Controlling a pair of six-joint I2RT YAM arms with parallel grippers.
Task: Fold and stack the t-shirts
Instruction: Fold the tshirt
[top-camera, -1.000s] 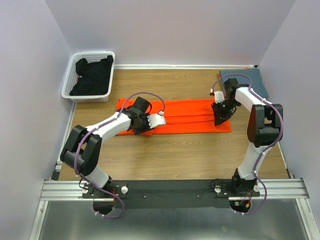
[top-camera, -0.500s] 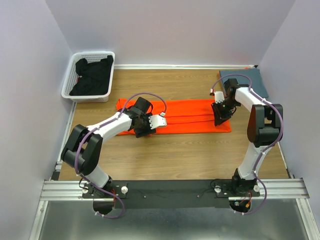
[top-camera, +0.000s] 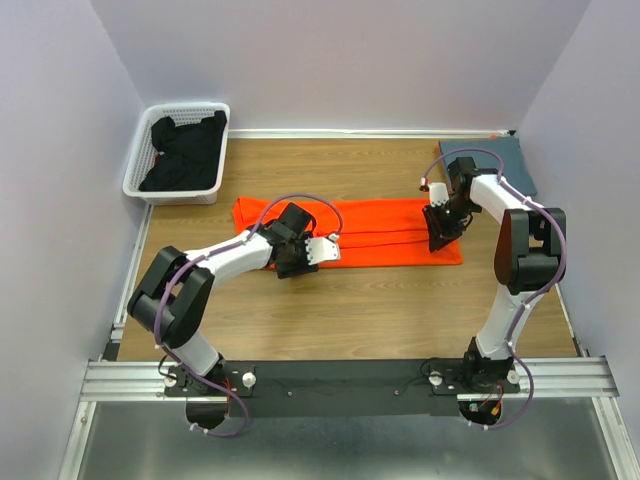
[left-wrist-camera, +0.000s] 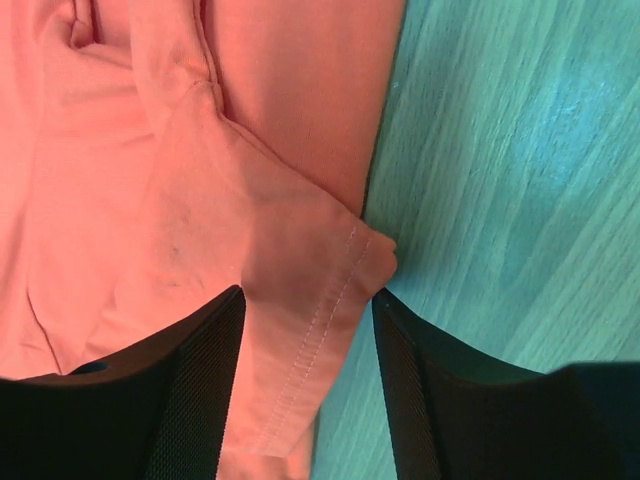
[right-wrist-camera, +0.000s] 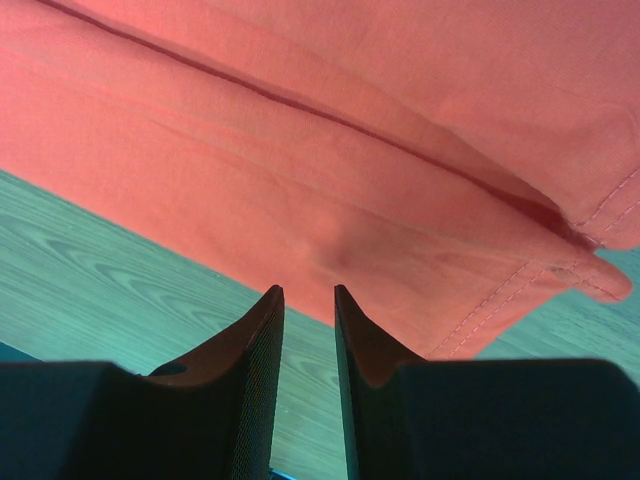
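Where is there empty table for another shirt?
The near wood strip, between the orange t-shirt and the arm bases, is bare; so is the far strip, between the white basket and the blue-grey t-shirt. The middle is crowded: left pincer and right pincer are on the cloth.

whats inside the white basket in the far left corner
A crumpled heap of dark cloth lies in the white basket. Whether it is one piece or several cannot be told, and the heap covers whatever may lie beneath it.
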